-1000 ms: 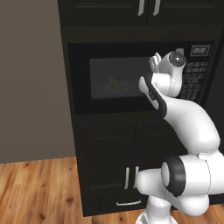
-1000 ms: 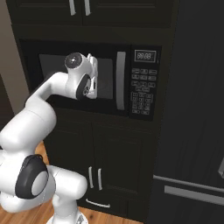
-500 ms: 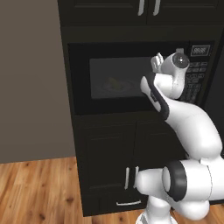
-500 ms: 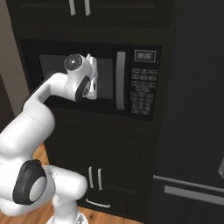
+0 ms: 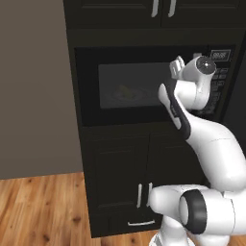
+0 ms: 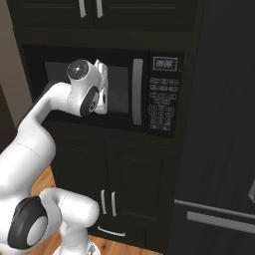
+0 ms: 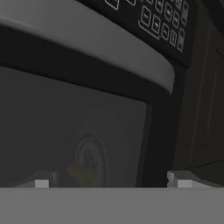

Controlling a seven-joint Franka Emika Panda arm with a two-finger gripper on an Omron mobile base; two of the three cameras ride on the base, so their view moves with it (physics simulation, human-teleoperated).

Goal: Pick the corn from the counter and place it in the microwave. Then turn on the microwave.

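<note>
Large black built-in microwave (image 5: pixel 144 86), door shut, glossy dark frame with flat grey window. Small yellow corn cob (image 5: pixel 126 91) sits inside the microwave, dim through the glass, resting on the round turntable plate (image 5: pixel 129 96), seen best in left base view. In hand view the corn (image 7: pixel 83 173) is a blurry yellow blob low behind the window, with the plate (image 7: pixel 89 153) as a faint round disc around it.

White two-finger gripper (image 5: pixel 177 66) is in front of the microwave window, just beside the door handle, jaws spread wide apart, nothing between them. In right base view the gripper (image 6: pixel 103 89) points at the glass, left of the curved silver vertical handle (image 6: pixel 137 92); that view also gives the keypad (image 6: pixel 162 107) with small pale buttons and a lit display (image 6: pixel 165 63) on the microwave's right side. Hand view shows the handle (image 7: pixel 87 41) as a smooth matte grey bar running slantwise above the window, keypad buttons (image 7: pixel 164 26) beyond it.

Black cabinet doors (image 6: pixel 107 194) with thin silver pulls below the microwave. Wood plank floor (image 5: pixel 43 211) at the cabinet's foot in left base view.
</note>
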